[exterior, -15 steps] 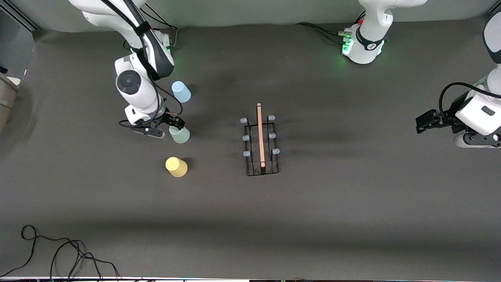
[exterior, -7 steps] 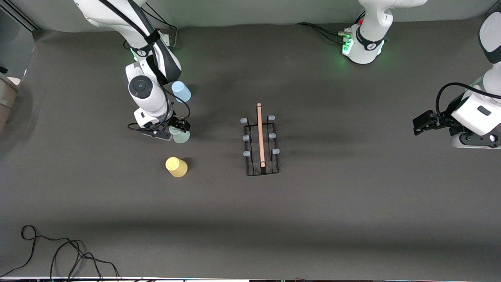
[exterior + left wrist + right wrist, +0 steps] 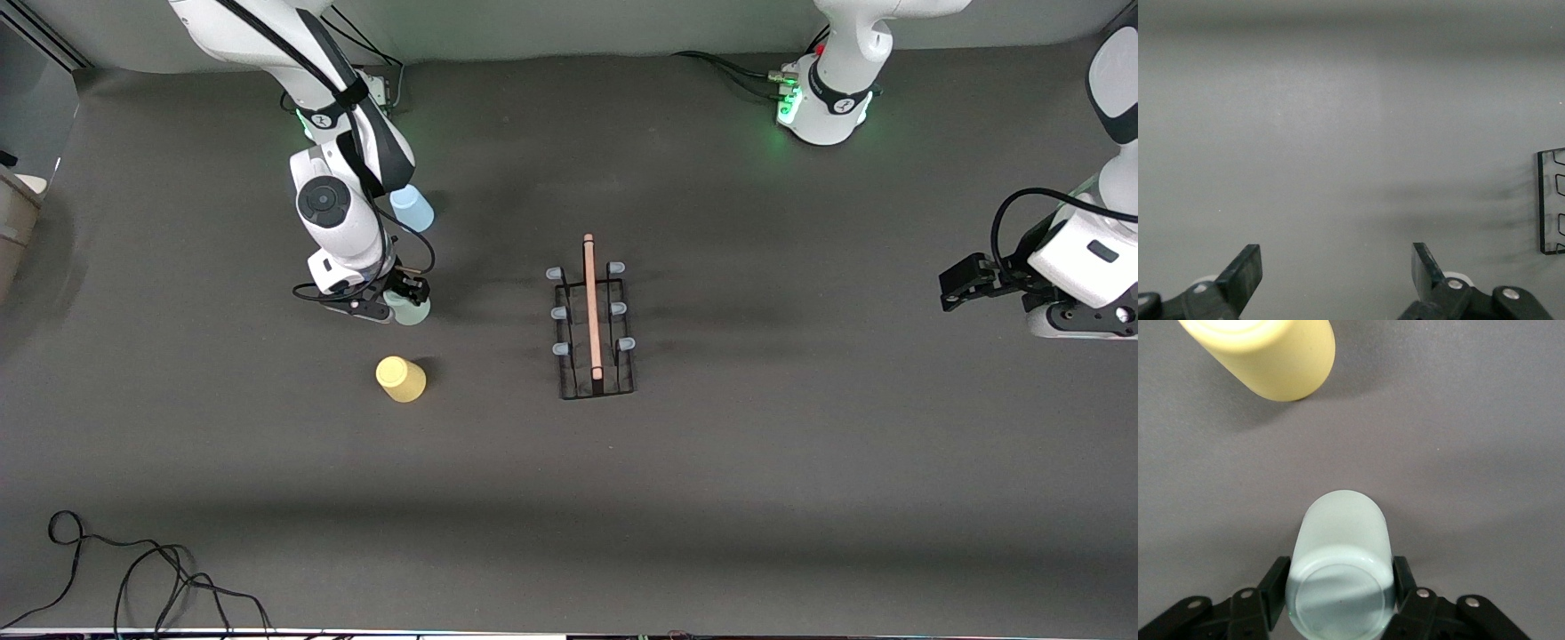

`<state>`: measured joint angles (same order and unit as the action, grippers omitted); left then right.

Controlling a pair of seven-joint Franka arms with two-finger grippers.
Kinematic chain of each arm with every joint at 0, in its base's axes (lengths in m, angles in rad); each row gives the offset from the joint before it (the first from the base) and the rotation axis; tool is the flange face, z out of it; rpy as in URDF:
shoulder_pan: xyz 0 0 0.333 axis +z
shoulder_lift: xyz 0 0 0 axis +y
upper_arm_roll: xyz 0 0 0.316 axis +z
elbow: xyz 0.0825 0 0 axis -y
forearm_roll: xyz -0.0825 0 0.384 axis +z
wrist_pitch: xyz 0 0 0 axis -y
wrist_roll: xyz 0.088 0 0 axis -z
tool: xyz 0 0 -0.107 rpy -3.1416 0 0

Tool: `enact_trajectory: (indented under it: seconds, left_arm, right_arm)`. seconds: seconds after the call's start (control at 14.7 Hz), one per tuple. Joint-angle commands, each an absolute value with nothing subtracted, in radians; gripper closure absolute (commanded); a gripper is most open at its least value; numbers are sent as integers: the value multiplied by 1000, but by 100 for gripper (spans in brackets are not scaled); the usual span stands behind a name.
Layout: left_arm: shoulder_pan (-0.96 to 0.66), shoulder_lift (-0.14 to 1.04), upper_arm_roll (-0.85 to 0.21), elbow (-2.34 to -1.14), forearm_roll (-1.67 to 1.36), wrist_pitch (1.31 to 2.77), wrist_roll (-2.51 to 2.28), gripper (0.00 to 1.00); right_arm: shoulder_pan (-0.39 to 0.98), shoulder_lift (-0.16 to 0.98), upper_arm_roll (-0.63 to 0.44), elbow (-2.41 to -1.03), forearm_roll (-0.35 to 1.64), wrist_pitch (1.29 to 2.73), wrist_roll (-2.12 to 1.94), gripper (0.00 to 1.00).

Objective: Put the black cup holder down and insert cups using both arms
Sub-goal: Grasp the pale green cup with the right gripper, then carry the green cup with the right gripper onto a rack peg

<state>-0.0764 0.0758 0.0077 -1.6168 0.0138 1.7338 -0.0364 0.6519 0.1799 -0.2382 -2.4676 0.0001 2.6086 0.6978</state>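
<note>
Right gripper (image 3: 402,294) just closed on mint cup (image 3: 410,308) near the table's right-arm end, ready for rack (image 3: 593,331) mid-table; left gripper (image 3: 956,286) open, waiting over the left-arm edge.

We see the cup holder (image 3: 593,320) mid-table (image 3: 800,498); three cups (image 3: 410,310) stand in a row toward the right arm's end, one between the right pincer's (image 3: 404,300) fingers.

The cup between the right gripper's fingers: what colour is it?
Pale mint green cup; clearest in the right wrist view.
</note>
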Motion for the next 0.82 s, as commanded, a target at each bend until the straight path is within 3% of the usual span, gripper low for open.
enact_trajectory:
  seconds: [0.0,0.14,0.41,0.75]
  left_arm:
    - [-78,46,14,-1651,9,1753,-32,0]
    - [-77,45,14,-1654,9,1752,-32,0]
    - [-74,41,17,-1660,9,1753,-34,0]
    - [-68,37,21,-1677,2,1782,-32,0]
  right_arm:
    - [663,160,-245,-2456,14,2603,715,78]
    - [663,114,-247,-2448,26,2558,713,79]
    - [687,16,-241,-2326,164,2286,729,80]
    - [828,52,-241,-2123,186,2181,997,80]
